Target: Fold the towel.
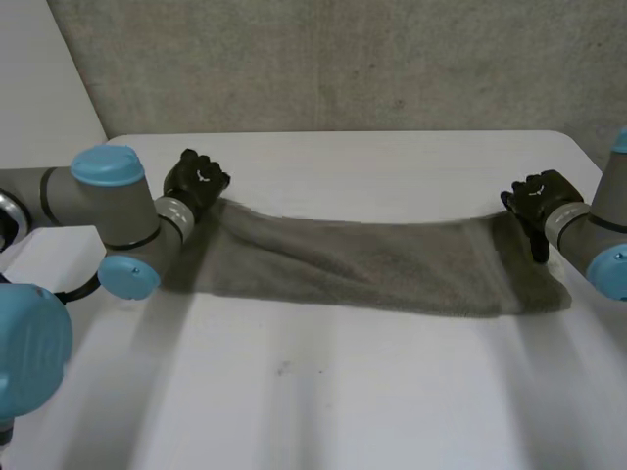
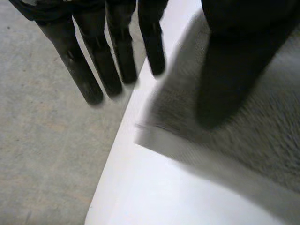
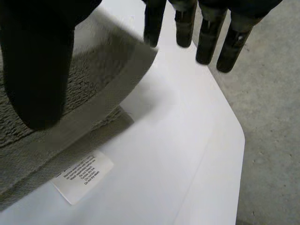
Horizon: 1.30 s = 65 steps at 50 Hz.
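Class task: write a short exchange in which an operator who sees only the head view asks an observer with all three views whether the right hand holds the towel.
Operator: I see the towel stretched between the left hand and right hand. Does the right one grip?
Observer: No, it is open, with its thumb over the top layer at the corner.
Operator: What is beneath that layer?
Observer: A lower layer lies flat on the table, with a white label at its edge.
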Available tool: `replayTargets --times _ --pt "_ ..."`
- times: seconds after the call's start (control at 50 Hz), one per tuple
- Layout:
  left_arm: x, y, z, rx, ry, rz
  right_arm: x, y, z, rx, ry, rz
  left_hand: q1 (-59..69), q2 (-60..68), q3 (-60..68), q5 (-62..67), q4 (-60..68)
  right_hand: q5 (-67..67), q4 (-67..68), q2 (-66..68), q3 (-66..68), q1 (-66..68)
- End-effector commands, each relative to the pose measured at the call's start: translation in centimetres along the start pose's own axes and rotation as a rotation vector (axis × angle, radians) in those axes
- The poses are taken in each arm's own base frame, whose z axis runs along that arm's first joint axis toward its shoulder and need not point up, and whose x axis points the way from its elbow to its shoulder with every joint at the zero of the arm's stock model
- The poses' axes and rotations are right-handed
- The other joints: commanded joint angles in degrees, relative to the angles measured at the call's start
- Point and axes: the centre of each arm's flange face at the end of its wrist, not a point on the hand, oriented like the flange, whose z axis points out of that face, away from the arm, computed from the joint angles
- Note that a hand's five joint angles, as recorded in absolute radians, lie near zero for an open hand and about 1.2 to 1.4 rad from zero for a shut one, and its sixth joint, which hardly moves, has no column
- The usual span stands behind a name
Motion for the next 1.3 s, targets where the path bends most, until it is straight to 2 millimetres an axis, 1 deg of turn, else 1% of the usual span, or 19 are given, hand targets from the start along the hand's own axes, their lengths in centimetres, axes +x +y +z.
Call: replayTargets --times 0.02,0.2,0.24,0.26,0.3,0.38,0.46,0.72,0.86,0.88,0.9,0.92,0.96,1.14,1.18,1.2,1.24,1.26,1.3 --pt "0.0 -1.4 -0.5 0.025 0.004 -0.002 0.4 -1.2 -1.2 0.019 0.006 0.041 -16.5 -20.2 -21.1 -21.2 -20.6 -4.8 -4.0 -3.5 -3.5 -5.6" --pt "-2.3 -3.5 -2.6 0.042 -0.012 -0.084 1.4 -2.4 -5.5 0.037 -0.002 0.096 -16.5 -20.2 -21.1 -21.2 -20.6 -4.8 -4.0 -3.5 -3.5 -5.6" --pt "-2.6 -4.0 -4.1 0.037 -0.001 -0.147 0.4 -2.1 -7.4 0.025 -0.051 0.094 -16.5 -20.2 -21.1 -21.2 -20.6 -4.8 -4.0 -3.5 -3.5 -5.6" --pt "-2.6 -4.0 -4.1 0.037 -0.001 -0.148 0.4 -2.1 -7.4 0.025 -0.051 0.094 -16.5 -20.2 -21.1 -21.2 -20.6 -4.8 -4.0 -3.5 -3.5 -5.6" --pt "-2.6 -4.0 -4.8 0.029 0.008 -0.175 -0.9 -1.6 -9.1 0.025 -0.111 0.098 -16.5 -20.2 -21.1 -21.2 -20.6 -4.8 -4.0 -3.5 -3.5 -5.6" --pt "-2.5 -4.1 -6.8 0.008 0.033 -0.235 -1.9 -0.4 -10.0 0.010 -0.161 0.113 -16.5 -20.2 -21.1 -21.2 -20.6 -3.1 -2.3 -1.7 -1.7 -3.9" --pt "-2.0 -4.0 -8.3 -0.014 0.056 -0.265 -2.4 2.3 -10.2 -0.022 -0.161 0.142 -16.5 -20.2 -21.1 -21.2 -20.6 4.0 4.8 5.3 5.3 3.2" --pt "-1.9 -4.0 -10.0 0.008 0.033 -0.264 -3.9 5.6 -9.1 -0.025 -0.116 0.154 -16.5 -20.2 -21.1 -21.2 -20.6 25.5 26.3 26.8 26.8 24.7" --pt "-1.6 -3.9 -10.3 0.011 0.032 -0.265 -3.7 5.7 -8.6 -0.004 -0.092 0.148 -16.5 -20.2 -21.1 -21.2 -20.6 46.6 47.4 47.9 47.9 45.8" --pt "-1.6 -3.9 -10.3 0.011 0.032 -0.265 -3.7 5.7 -8.4 -0.001 -0.089 0.146 -16.5 -20.2 -21.1 -21.2 -20.6 54.4 55.2 55.7 55.7 53.6" --pt "-1.5 -3.9 -10.3 0.013 0.031 -0.267 -3.7 5.7 -8.4 -0.001 -0.089 0.146 -16.5 -20.2 -21.1 -21.2 -20.6 54.5 55.3 55.8 55.8 53.7" --pt "-1.5 -3.9 -10.3 0.013 0.031 -0.267 -3.6 5.7 -8.4 0.002 -0.082 0.145 -16.5 -20.2 -21.1 -21.2 -20.6 65.0 65.8 66.3 66.3 64.2" --pt "-1.6 -4.0 -10.3 0.018 0.027 -0.266 -3.4 5.8 -8.2 0.007 -0.071 0.145 -16.5 -20.2 -21.1 -21.2 -20.6 65.2 66.0 66.5 66.5 64.4" --pt "-1.8 -4.0 -10.4 0.028 0.012 -0.271 -1.2 7.3 -7.3 -0.025 -0.008 0.150 -16.5 -20.2 -21.1 -21.2 -20.6 65.2 66.0 66.5 66.5 64.4" --pt "-2.0 -4.2 -10.6 0.030 0.010 -0.282 1.0 8.7 -7.0 -0.058 0.048 0.129 -16.5 -20.2 -21.1 -21.2 -20.6 65.2 66.0 66.5 66.5 64.4" --pt "-2.0 -4.2 -10.6 0.030 0.010 -0.283 1.0 8.7 -7.0 -0.058 0.048 0.129 -16.5 -20.2 -21.1 -21.2 -20.6 65.2 66.0 66.5 66.5 64.4" --pt "-2.1 -3.9 -11.0 0.021 0.008 -0.292 4.4 10.5 -6.7 -0.107 0.135 0.081 -16.5 -20.2 -21.1 -21.2 -20.6 65.2 66.0 66.5 66.5 64.4" --pt "-2.1 -3.9 -11.0 0.021 0.008 -0.292 4.4 10.5 -6.7 -0.107 0.135 0.081 -16.5 -20.2 -21.1 -21.2 -20.6 65.2 66.0 66.5 66.5 64.4" --pt "-2.3 -3.8 -11.4 0.015 0.006 -0.293 8.0 11.8 -6.7 -0.153 0.213 0.018 -16.5 -20.2 -21.1 -21.2 -20.6 65.2 66.0 66.5 66.5 64.4"
